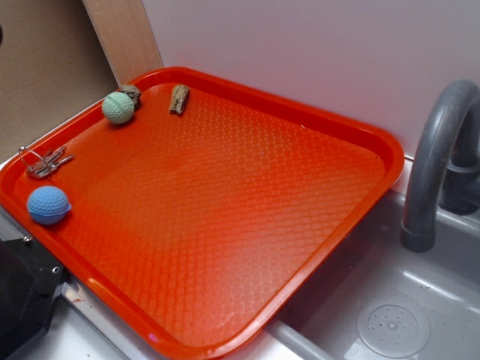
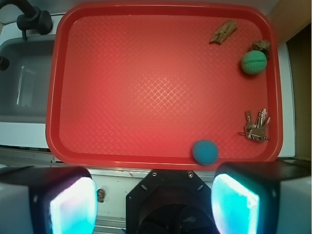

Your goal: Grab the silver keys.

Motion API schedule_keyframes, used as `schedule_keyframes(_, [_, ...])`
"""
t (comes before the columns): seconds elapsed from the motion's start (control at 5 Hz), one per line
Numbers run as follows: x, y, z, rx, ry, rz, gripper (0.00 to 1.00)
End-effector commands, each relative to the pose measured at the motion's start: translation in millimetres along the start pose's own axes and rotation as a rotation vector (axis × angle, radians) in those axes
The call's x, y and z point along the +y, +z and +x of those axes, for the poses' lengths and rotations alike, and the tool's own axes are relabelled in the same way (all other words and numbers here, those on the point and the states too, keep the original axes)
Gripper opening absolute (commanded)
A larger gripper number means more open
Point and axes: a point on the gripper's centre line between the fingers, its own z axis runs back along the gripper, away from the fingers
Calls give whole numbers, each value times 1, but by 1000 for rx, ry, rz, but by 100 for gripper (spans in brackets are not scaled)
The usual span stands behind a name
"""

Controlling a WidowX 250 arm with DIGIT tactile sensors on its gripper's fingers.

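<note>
Fingers (image 2: pixel 155 202) wide open, empty; silver keys (image 2: pixel 256 127) well ahead, rightward, near blue ball (image 2: pixel 205 152).

An orange tray (image 1: pixel 352 127) carries the silver keys (image 1: pixel 45 163) near its rim, a blue ball (image 1: pixel 48 205) beside them, a green ball (image 1: pixel 118 108) and two bark bits (image 1: pixel 178 99).

Tray (image 1: pixel 352 120) orange-red, diamond-textured – balls green (image 1: pixel 118 108), blue (image 1: pixel 48 205) – silver keys (image 1: pixel 46 162) grey.
</note>
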Motion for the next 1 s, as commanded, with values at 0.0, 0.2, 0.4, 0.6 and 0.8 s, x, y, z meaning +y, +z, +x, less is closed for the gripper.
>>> schedule_keyframes(0.0, [0,0,0,0,0,0,100])
schedule_keyframes(0.2, [34,-9,20,36,-182,8,100])
schedule_keyframes(0.4, [61,-18,42,117,-424,-46,100])
schedule_keyframes(0.6, [84,-21,48,281,-677,21,100])
schedule_keyframes(0.8, [94,-39,42,368,-927,83,100])
